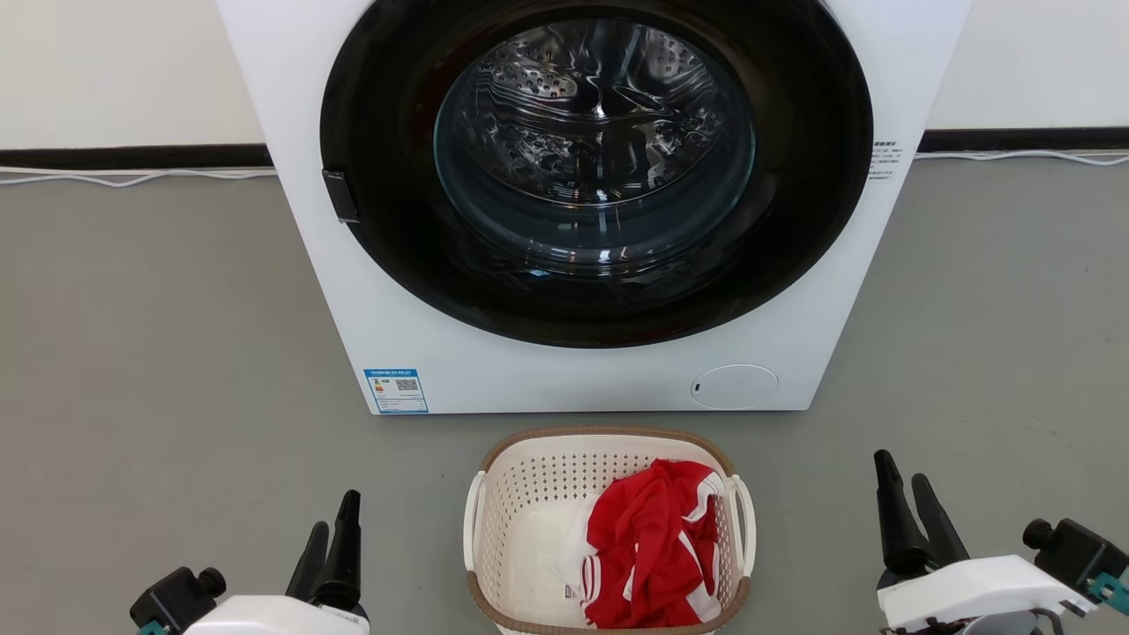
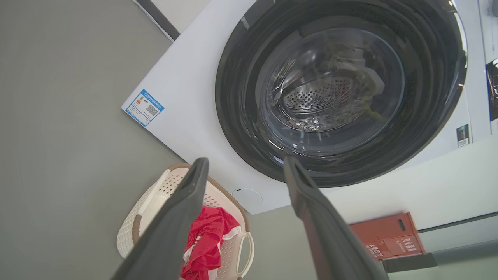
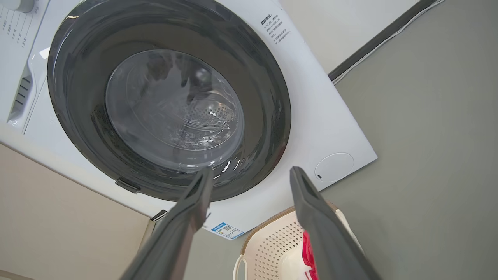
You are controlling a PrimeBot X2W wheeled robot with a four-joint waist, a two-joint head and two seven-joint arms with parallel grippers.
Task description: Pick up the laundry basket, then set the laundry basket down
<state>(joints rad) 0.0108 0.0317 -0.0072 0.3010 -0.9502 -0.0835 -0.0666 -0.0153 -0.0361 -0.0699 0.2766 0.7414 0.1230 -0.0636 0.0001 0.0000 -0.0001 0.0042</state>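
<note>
Left claw [image 1: 333, 520] and right claw [image 1: 901, 472] both gape wide, empty. The basket [image 1: 529, 494] sits on the floor [image 1: 176, 353] between them, long side toward the washer [image 1: 397, 291], about equally near each.

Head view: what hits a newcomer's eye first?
The white front-loading washing machine with its round black-rimmed glass door, top centre. Then the bright red-and-white garment bunched in the cream perforated plastic laundry basket with a brown rim, on the grey floor just before it.

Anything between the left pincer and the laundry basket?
Nothing in the way: bare grey floor lies between the left pincer and the laundry basket, as the head view shows.
</note>
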